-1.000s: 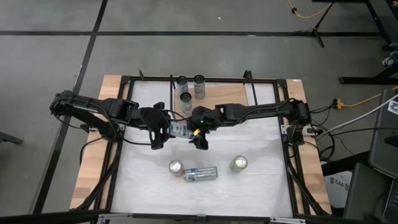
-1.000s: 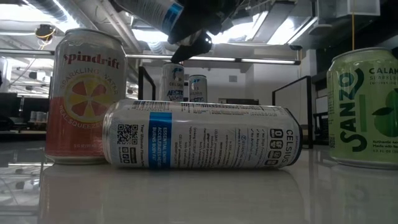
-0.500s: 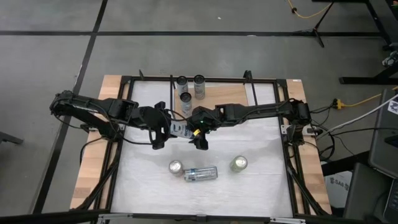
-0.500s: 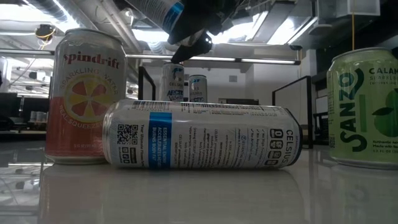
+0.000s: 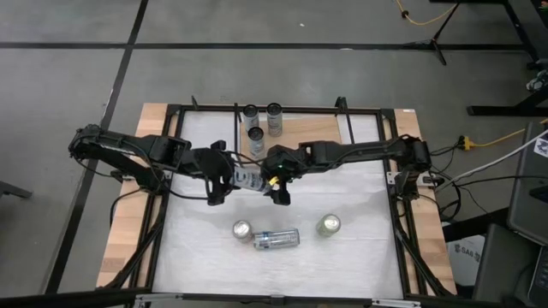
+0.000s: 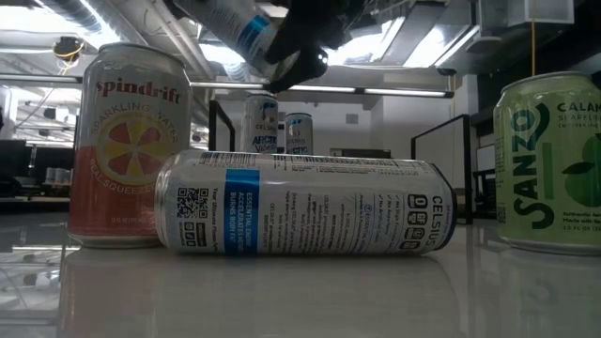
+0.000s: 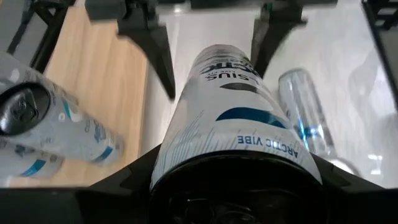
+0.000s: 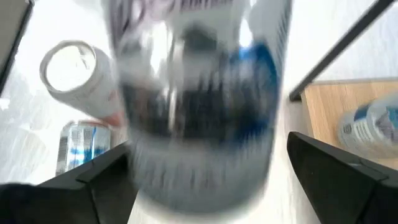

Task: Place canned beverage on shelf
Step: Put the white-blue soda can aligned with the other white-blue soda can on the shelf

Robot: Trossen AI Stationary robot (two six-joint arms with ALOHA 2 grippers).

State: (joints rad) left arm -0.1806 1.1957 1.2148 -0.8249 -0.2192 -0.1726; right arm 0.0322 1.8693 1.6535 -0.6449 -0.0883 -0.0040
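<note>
Your right gripper has edged aside, jaws apart, left gripper jaws clamped on white-and-blue can reading "ARCTIC VIBE", Spindrift can and Sanzo can upright on counter.

"spindrift" on pink can; "CELSIUS" lying can (QR code too); "SANZO" green can

Robotics lab: white table in black frame on bare concrete floor; exposed ceiling ducts, strip lights beyond.
</note>
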